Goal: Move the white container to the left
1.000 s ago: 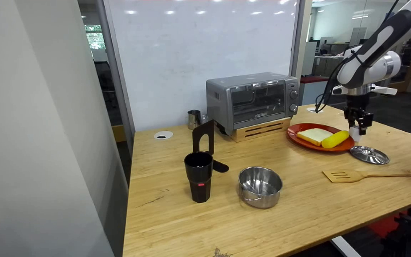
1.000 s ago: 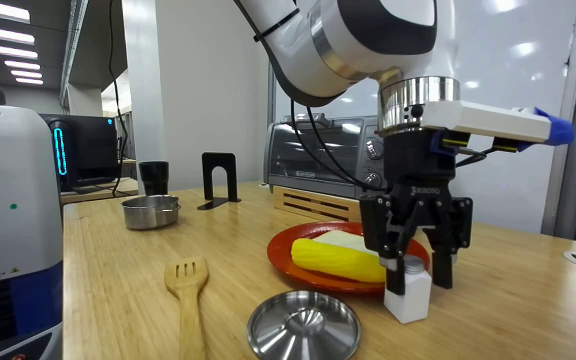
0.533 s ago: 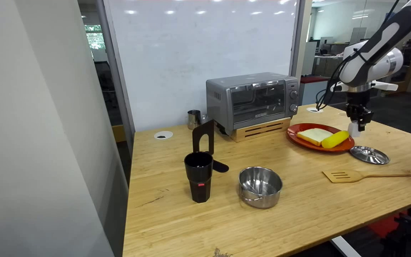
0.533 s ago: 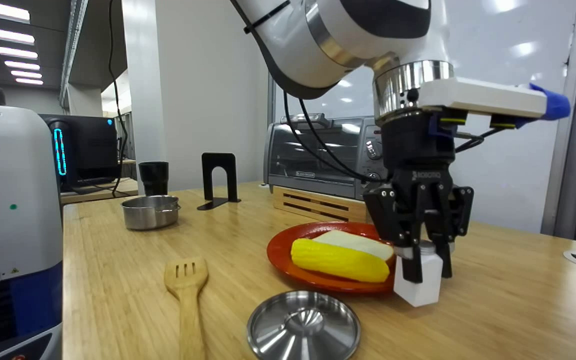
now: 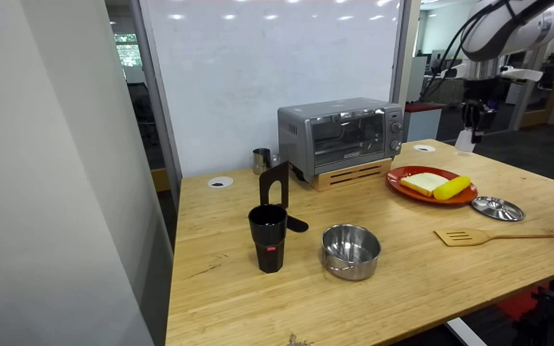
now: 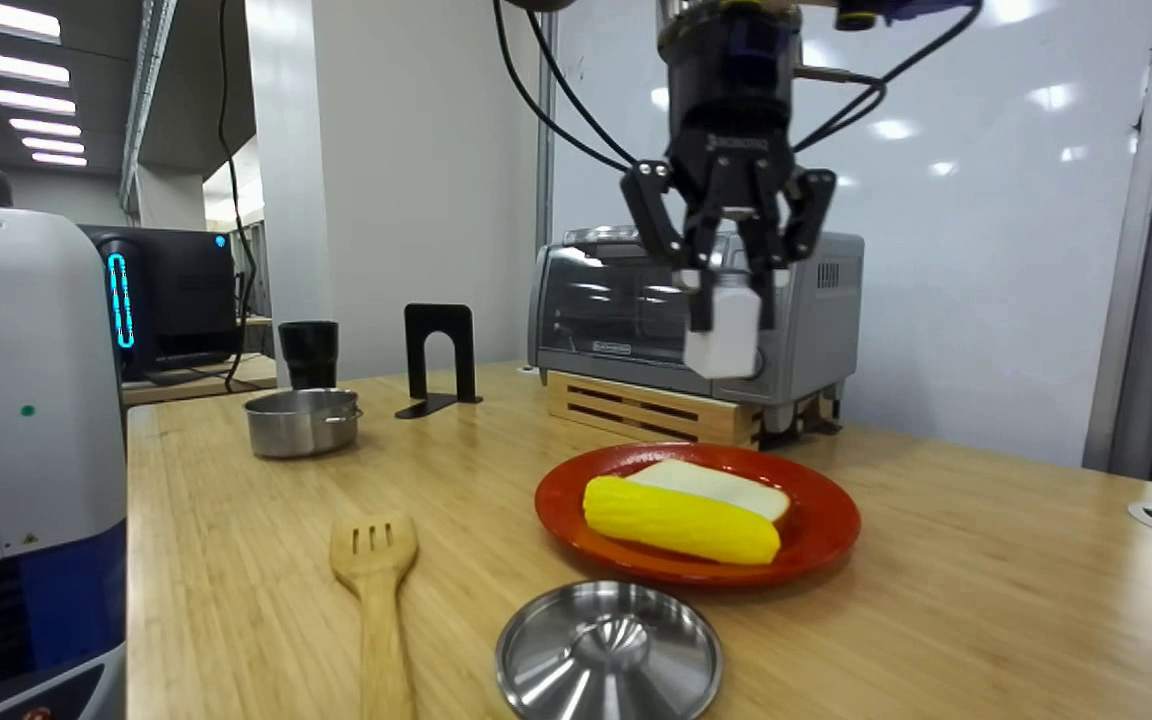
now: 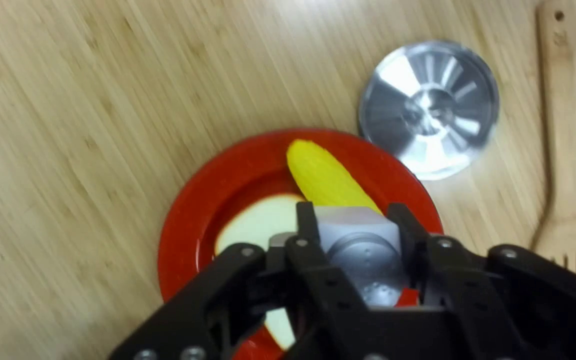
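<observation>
White, smooth walls are giving the white container a boxy shape under a greyish round top. In an exterior view, right of centre, it is hanging roughly upright in the black gripper, which is clasping it narrowly from either side while its body is jutting out beneath. Behind the pair, a grey toaster oven with a glossy dark window is standing, its right-hand front partly hiding. Lower in the frame, apart from the container, a shiny red plate is bearing a faintly ridged yellow cob and a flat, pale bread slice; just beside it, a polished steel lid is throwing streaky reflections, and a slotted wooden spatula is running off the bottom edge. In an exterior view, the arm is running out of frame at upper right, while a round-walled steel bowl is sitting at lower middle. In the wrist view, the container is covering part of plate and cob at lower centre, and blur is softening its edges.
</observation>
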Available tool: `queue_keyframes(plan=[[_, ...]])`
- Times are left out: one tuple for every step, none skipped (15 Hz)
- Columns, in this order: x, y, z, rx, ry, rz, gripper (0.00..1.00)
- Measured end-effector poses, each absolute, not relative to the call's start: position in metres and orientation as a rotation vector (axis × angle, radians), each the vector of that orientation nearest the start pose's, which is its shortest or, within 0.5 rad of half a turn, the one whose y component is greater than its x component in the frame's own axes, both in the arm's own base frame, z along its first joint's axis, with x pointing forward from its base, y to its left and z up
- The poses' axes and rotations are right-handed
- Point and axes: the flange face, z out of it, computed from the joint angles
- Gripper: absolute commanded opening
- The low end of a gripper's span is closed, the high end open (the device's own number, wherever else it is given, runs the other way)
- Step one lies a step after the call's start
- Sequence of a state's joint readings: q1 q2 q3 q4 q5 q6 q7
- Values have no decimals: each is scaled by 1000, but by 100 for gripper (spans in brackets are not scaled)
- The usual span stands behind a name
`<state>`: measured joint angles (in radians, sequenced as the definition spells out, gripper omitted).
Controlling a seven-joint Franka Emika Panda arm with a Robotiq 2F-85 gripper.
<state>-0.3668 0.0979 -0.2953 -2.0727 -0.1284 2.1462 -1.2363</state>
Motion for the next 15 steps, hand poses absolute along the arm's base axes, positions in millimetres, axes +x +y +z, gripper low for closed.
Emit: queue_keyframes(plan=[[451, -330, 395, -3016, -970, 135, 14], [463, -311, 403, -2999, -916, 74, 14], [475, -294, 409, -2989, -857, 25, 14], [488, -277, 412, -2987, -784, -21, 14], [501, -260, 414, -2985, -715, -52, 14], [514, -243, 414, -2987, -646, -68, 14], [527, -228, 411, -2991, -590, -69, 14], [538, -213, 406, -2998, -539, -60, 14], [549, -198, 398, -3006, -491, -46, 14], [560, -184, 389, -3011, -449, -25, 14], [569, -172, 379, -3016, -414, -3, 14], [577, -158, 369, -3019, -385, 20, 14], [583, -147, 359, -3024, -363, 45, 14], [589, -135, 349, -3030, -346, 73, 14], [593, -124, 339, -3036, -333, 101, 14]])
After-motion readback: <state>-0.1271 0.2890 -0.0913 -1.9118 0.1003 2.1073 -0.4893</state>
